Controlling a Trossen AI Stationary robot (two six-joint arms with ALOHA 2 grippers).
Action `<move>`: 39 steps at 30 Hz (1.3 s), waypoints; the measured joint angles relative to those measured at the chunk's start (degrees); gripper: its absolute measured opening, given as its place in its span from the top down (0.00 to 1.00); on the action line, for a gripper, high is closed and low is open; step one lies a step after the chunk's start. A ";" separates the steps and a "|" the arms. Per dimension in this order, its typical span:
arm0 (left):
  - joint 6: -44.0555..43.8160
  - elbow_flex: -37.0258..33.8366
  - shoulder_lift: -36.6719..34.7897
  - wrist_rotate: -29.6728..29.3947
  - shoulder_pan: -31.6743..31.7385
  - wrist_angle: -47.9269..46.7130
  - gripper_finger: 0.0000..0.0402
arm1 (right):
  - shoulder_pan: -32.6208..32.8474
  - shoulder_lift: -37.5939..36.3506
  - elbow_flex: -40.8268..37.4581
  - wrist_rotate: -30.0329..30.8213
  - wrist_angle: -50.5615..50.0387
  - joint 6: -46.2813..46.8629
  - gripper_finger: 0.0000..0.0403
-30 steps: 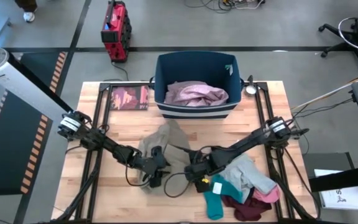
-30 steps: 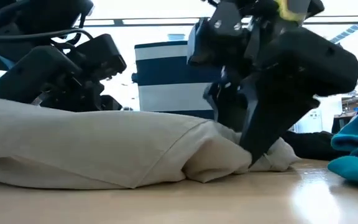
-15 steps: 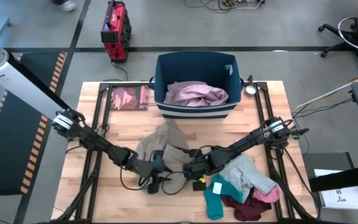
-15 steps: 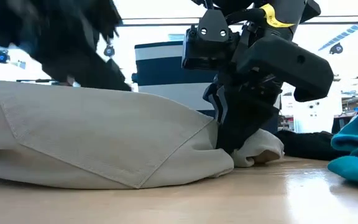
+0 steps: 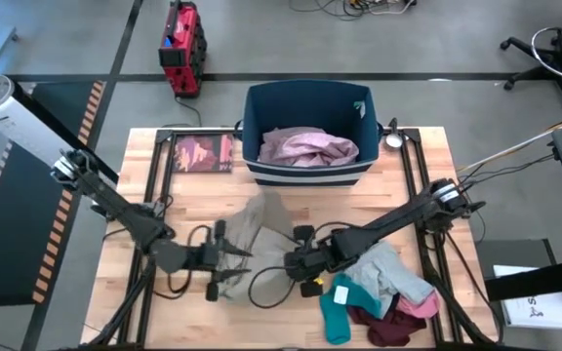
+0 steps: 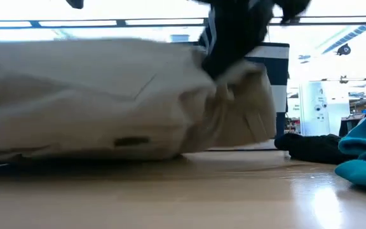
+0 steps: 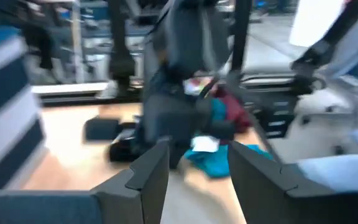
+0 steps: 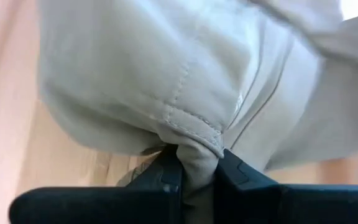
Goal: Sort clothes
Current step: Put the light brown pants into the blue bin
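We have the right gripper [image 5: 299, 261] pinched tight on a seam fold of the beige garment [image 5: 257, 229], which lies mid-table in front of the dark blue bin [image 5: 307, 171]; the right wrist view shows cloth squeezed between its closed fingers [image 8: 169, 177]. We hold a hem because it gives a firm bite and lets the piece lift whole toward the bin, where the pale pink garment [image 5: 308, 146] already sits. Our left gripper [image 5: 224, 246] is at the garment's left edge with fingers [image 7: 149, 171] parted; nothing seems to be between them, though that view is blurred. The teal piece [image 5: 338, 307], grey piece [image 5: 390, 273] and maroon piece [image 5: 383, 327] wait front right. Compared with half a second ago, the left arm has swung outward and the beige cloth bulks higher in the low view.
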 joint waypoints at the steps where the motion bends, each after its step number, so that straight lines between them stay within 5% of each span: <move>1: 0.32 -0.05 -0.82 -2.61 -0.80 -0.92 0.62 | 0.05 -0.62 0.97 0.52 -0.86 -0.68 0.95; 15: -6.55 -0.22 -2.19 -24.62 -4.17 -12.40 0.62 | -1.40 -9.77 15.44 9.91 -7.98 -14.66 0.95; 24: -14.92 -5.97 -3.78 -25.17 -4.14 -11.80 0.67 | -5.61 -10.86 31.30 16.94 -11.65 -25.39 0.96; 35: -9.21 -17.97 -4.20 -22.63 -4.06 15.49 0.81 | -12.84 -10.47 51.49 23.64 -9.25 -37.16 0.96; 39: -8.68 -18.93 -4.18 -22.44 -3.93 17.46 0.82 | -15.99 -12.60 51.47 24.86 -1.44 -43.67 0.96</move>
